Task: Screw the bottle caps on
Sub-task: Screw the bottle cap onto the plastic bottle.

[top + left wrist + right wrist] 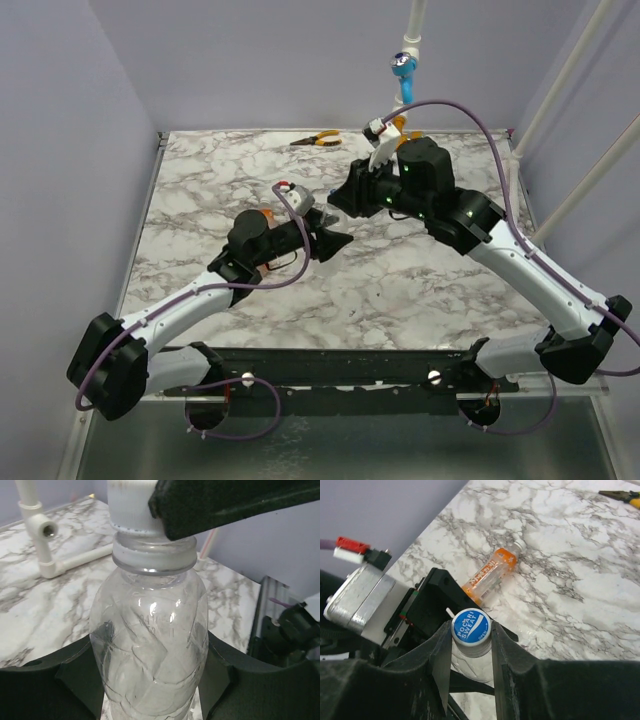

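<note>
My left gripper (150, 680) is shut on a clear empty bottle (150, 630) and holds it upright by the body. A cap with a blue top and white sides (471, 626) sits on its neck and also shows in the left wrist view (131, 507). My right gripper (471, 630) is shut on this cap from above. A small slim bottle with an orange label (492, 575) lies on its side on the marble table beyond. In the top view both grippers (335, 243) (348, 195) meet mid-table and hide the clear bottle.
Orange-handled pliers (318, 140) lie at the back of the table and show in the right wrist view (622, 497). A white pipe with a blue valve handle (403, 68) and an orange one (398, 125) stands at the back right. White pipe (42, 540) lies behind the bottle.
</note>
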`<action>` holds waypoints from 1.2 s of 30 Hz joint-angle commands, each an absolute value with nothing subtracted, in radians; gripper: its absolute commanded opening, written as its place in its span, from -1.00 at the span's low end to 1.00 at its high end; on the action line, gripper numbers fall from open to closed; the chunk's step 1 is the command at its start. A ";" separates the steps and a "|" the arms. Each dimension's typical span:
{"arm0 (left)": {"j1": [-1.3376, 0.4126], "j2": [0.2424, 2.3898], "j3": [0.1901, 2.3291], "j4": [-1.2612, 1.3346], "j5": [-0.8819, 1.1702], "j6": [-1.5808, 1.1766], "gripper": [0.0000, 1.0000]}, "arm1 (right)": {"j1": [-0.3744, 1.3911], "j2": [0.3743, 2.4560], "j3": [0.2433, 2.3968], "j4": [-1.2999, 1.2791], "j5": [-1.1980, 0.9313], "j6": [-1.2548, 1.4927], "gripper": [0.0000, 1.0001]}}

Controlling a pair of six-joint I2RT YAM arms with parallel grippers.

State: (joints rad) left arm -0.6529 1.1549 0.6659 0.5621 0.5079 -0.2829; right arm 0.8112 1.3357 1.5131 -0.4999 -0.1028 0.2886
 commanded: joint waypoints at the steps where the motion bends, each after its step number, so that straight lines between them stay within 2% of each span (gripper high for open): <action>1: -0.712 1.150 0.771 0.647 0.266 -0.114 -0.43 | 0.831 1.428 1.542 -0.675 0.050 0.369 -0.40; 13: -0.845 1.254 0.845 0.723 -0.031 -0.006 -0.43 | 0.867 1.618 1.719 -0.823 0.380 0.497 -0.45; 20: -0.853 1.278 0.845 0.739 -0.032 -0.021 -0.44 | 0.870 1.642 1.759 -0.787 0.415 0.535 -0.40; 32: -0.849 1.228 0.745 0.697 -0.007 -0.054 -0.45 | 0.870 1.588 1.772 -0.733 0.362 0.532 0.08; 36: -0.845 1.206 0.704 0.679 -0.001 -0.074 -0.45 | 0.871 1.549 1.749 -0.708 0.334 0.526 0.34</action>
State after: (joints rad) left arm -0.8444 1.2472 0.7437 0.6334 -0.0513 -0.0677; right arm 0.8661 1.5837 1.7752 -0.7235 0.3649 0.5255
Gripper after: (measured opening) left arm 0.616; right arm 0.627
